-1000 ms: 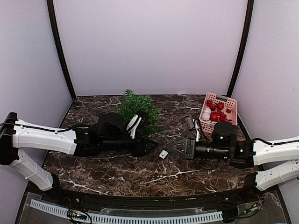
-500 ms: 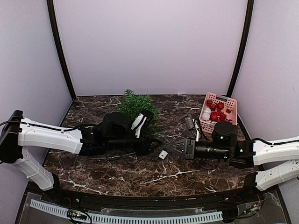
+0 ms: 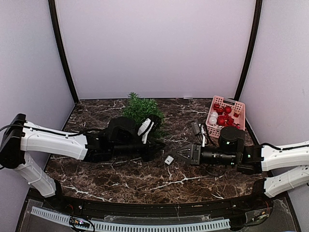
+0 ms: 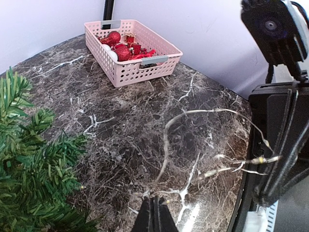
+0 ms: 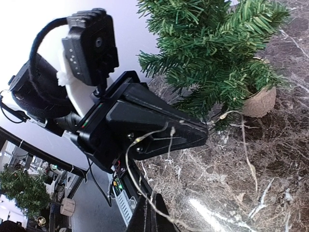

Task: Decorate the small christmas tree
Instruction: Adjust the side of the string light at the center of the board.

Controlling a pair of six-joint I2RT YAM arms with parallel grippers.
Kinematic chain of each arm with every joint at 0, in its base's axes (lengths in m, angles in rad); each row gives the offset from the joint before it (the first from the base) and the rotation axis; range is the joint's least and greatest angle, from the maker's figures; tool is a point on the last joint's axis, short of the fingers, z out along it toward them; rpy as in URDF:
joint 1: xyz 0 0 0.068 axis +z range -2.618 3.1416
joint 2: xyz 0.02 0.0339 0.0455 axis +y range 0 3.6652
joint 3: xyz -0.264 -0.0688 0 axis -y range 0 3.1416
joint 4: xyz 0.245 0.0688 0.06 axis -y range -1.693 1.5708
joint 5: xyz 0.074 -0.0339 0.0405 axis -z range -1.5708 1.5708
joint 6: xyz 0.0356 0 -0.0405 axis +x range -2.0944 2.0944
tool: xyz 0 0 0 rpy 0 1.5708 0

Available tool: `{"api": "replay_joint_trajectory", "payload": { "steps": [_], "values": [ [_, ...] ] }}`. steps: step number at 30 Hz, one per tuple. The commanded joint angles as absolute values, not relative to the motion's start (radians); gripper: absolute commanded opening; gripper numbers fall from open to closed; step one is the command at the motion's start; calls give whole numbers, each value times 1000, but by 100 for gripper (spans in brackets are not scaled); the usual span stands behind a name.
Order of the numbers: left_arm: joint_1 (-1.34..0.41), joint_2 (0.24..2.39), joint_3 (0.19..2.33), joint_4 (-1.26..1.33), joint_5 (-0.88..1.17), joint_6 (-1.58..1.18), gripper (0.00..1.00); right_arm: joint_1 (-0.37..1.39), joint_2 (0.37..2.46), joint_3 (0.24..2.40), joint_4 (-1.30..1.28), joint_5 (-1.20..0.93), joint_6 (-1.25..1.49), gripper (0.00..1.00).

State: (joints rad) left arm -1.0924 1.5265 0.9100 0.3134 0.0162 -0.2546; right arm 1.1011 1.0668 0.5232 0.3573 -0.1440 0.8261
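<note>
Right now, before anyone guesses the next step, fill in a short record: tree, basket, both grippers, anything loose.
Tree: small christmas tree, upright, back left of centre, no ornaments on it
Basket: pink basket, back right, holding red and white ornaments
Left gripper: shut, beside the tree
Right gripper: shut, thin wire at its fingertips
Loose: small white box hanging from the wire between the two grippers

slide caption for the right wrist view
Right gripper holds a thin wire crossing the left gripper beside the small christmas tree
</note>
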Motion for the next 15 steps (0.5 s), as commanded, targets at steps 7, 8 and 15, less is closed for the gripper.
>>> {"api": "replay_joint_trajectory", "payload": {
  "steps": [7,8,15],
  "values": [
    [-1101,1411,855,270,17,-297,0,1110,1101,564,207,34,863,0],
    [-1101,1398,850,256,18,-303,0,1110,1107,570,184,56,870,0],
    [-1101,1353,827,196,65,-346,0,1110,1127,603,149,64,864,0]
  ]
}}
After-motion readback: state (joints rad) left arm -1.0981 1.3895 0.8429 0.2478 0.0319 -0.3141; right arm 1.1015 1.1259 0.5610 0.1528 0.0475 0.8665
